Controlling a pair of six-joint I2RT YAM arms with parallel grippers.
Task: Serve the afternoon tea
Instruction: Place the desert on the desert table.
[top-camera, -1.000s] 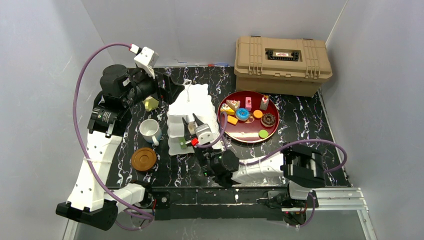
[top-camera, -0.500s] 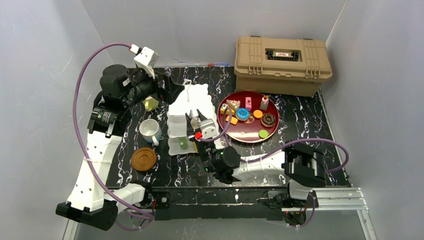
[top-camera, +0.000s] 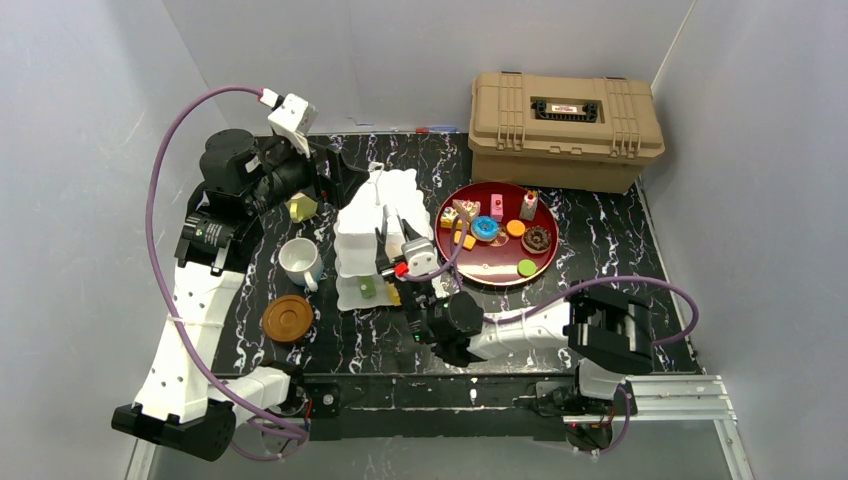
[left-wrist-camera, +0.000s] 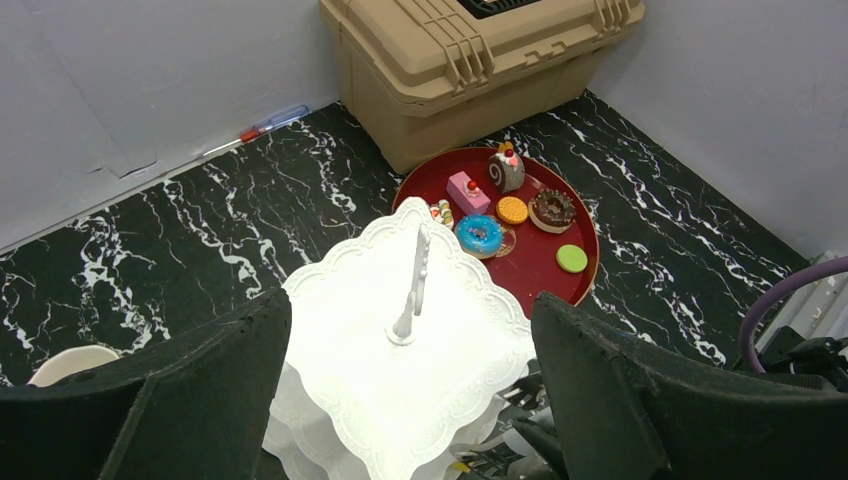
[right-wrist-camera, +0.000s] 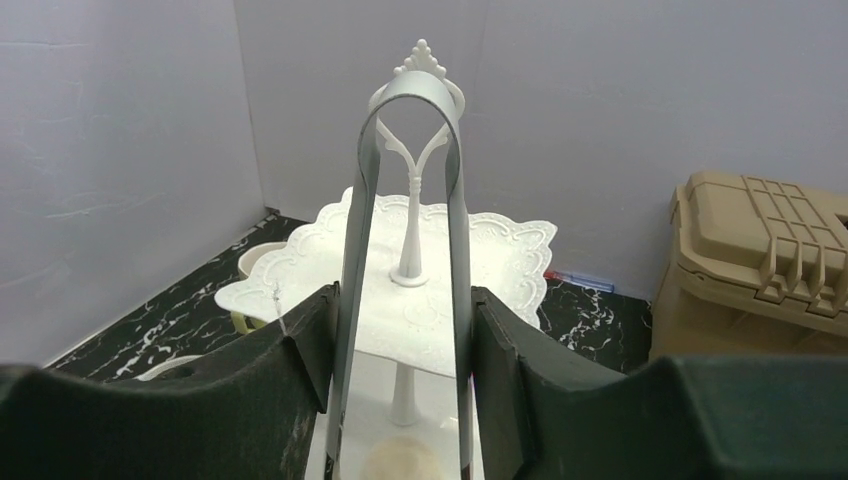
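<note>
The white three-tier cake stand (top-camera: 385, 205) stands left of centre on the table. My right gripper (top-camera: 410, 252) is at its near right side, shut on silver tongs (right-wrist-camera: 357, 230) whose arms point at the lower tiers. A pale round pastry (right-wrist-camera: 400, 458) lies between the tong arms. A green pastry (top-camera: 368, 288) and a yellow one (top-camera: 392, 293) sit on the bottom tier. Several more pastries lie on the red tray (top-camera: 500, 284). My left gripper (left-wrist-camera: 410, 310) hangs open high above the stand (left-wrist-camera: 400, 370), holding nothing.
A white mug (top-camera: 299, 260), a yellow-green mug (top-camera: 302, 207) and a brown coaster (top-camera: 287, 317) sit left of the stand. The tan ribbed case (top-camera: 560, 125) fills the back right corner. A pen (left-wrist-camera: 270, 122) lies along the back wall.
My right gripper has carried the tongs further in toward the stand, and its jaws have eased wider so the tongs spread. The left arm has not moved.
</note>
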